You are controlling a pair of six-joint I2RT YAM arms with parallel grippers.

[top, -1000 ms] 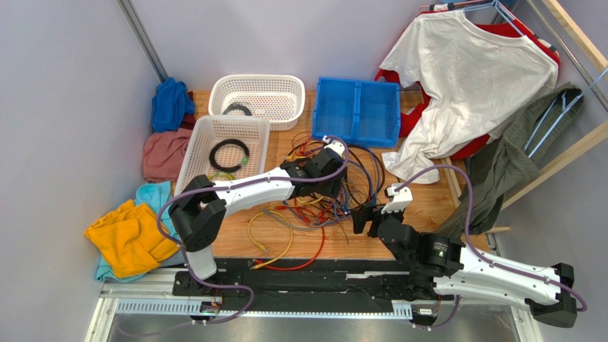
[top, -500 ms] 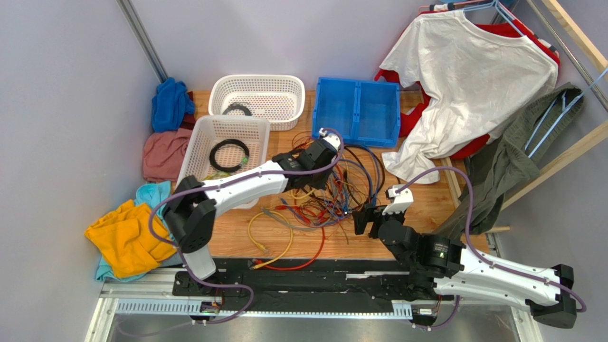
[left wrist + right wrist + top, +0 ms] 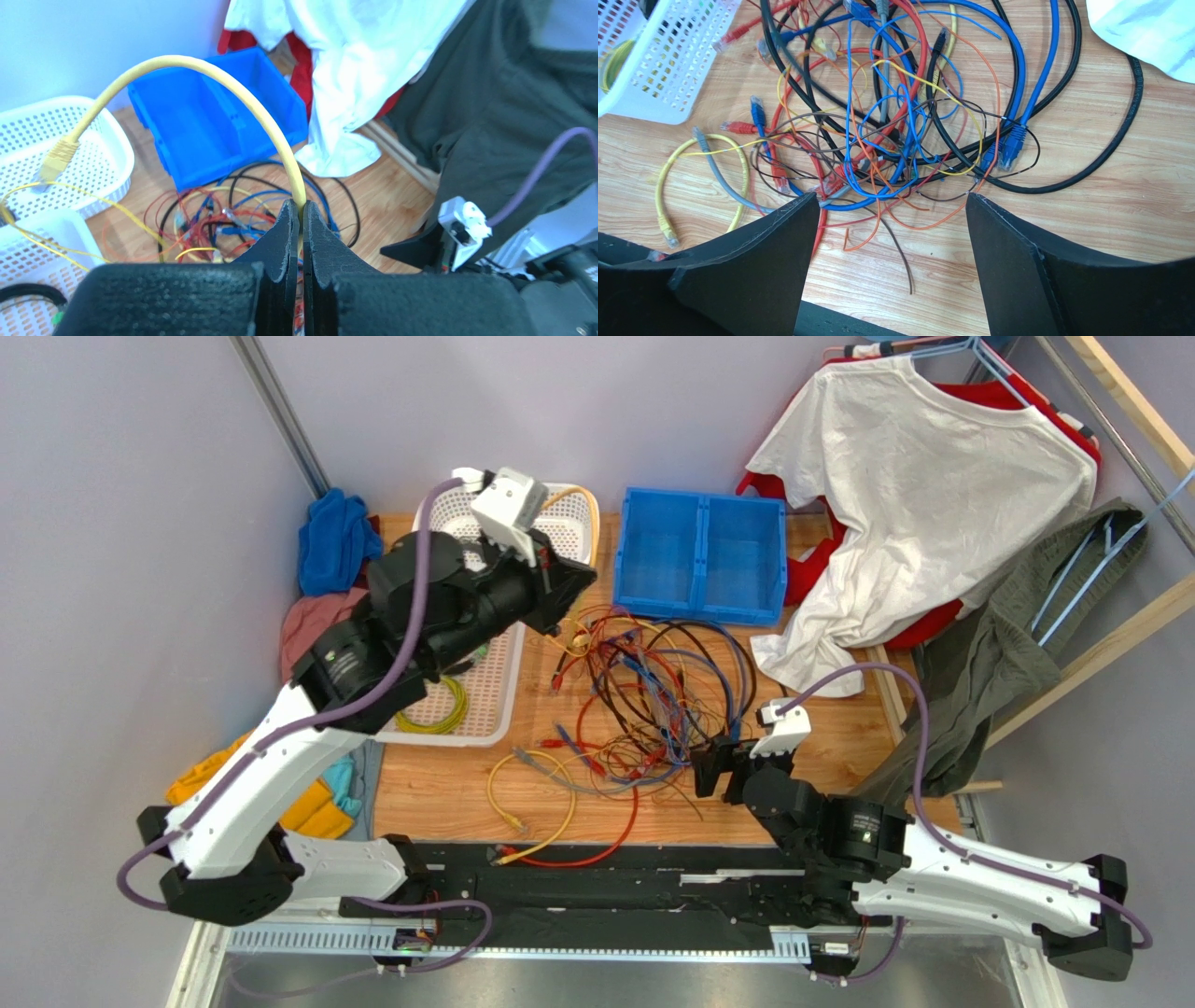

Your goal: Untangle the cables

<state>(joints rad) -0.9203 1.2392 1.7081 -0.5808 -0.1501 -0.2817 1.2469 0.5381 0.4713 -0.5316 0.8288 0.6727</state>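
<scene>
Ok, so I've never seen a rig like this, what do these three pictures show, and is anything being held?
Two robot arms, the left arm and the right arm, are bolted at the near edge of a wooden table. The wide picture comes from a fixed overhead camera; the other two from a camera on each wrist. On the table lie tangled thin cables, white baskets and a blue bin. The left gripper is shut on a yellow cable, holding it in the air. The right gripper is open, pointing at the tangle, holding nothing.
</scene>
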